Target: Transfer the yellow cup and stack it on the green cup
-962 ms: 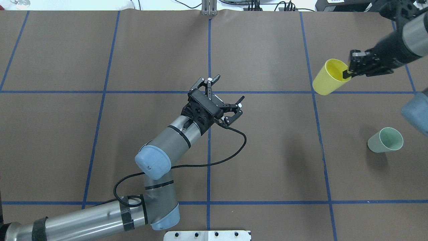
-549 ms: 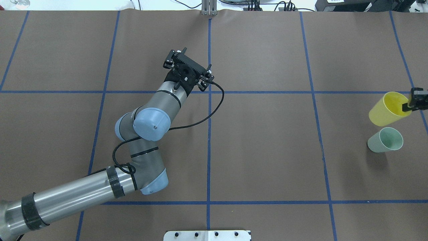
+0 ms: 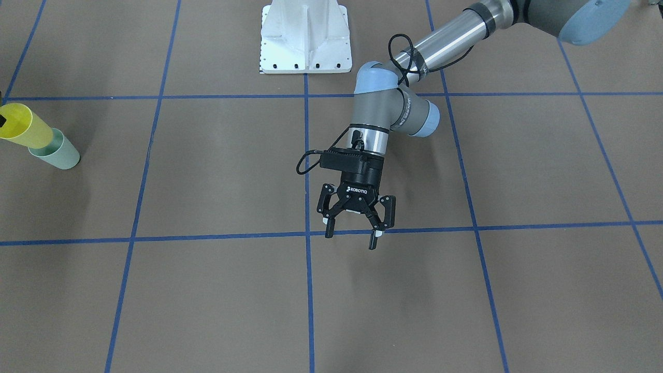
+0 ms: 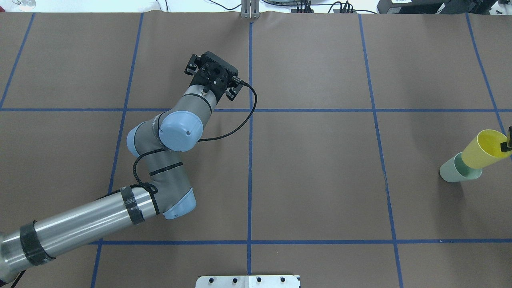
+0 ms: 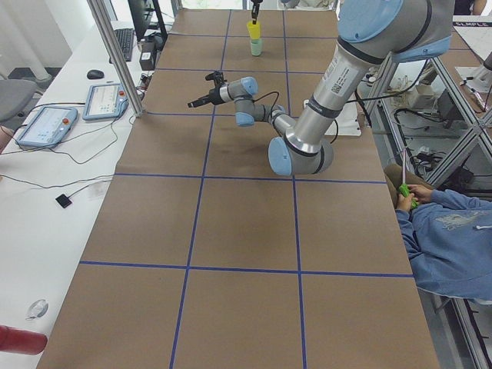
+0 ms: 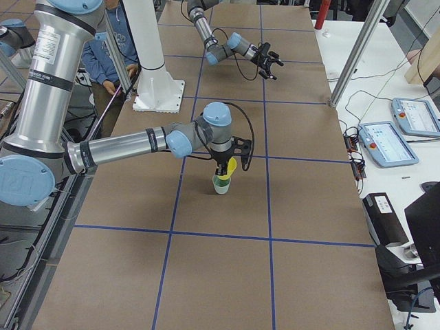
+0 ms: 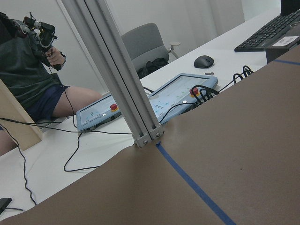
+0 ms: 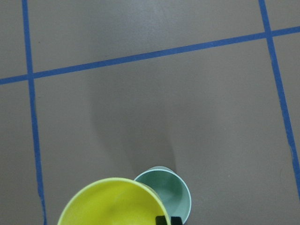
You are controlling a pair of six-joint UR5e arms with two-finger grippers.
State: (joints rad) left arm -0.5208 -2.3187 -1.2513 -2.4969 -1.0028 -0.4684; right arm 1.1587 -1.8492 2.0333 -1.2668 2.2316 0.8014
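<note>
The yellow cup [image 4: 482,149] hangs tilted at the table's right edge, its base over the mouth of the green cup [image 4: 454,173], which stands upright on the table. I cannot tell whether they touch. My right gripper [image 4: 506,145] is shut on the yellow cup's rim, one finger inside it. The right wrist view looks down into the yellow cup [image 8: 112,204], with the green cup [image 8: 171,190] just past it. Both cups also show in the front view, yellow [image 3: 20,127] and green [image 3: 58,154]. My left gripper [image 3: 349,238] is open and empty, far off near the table's middle.
The white base plate [image 3: 305,36] sits at the robot's edge of the table. An aluminium post [image 7: 136,108] stands at the far edge, with teach pendants [image 7: 183,96] on the desk behind it. Blue tape lines grid the brown table cover.
My right gripper has carried the yellow cup from the far right towards me, to over the green cup. My left arm has moved further out over the table.
</note>
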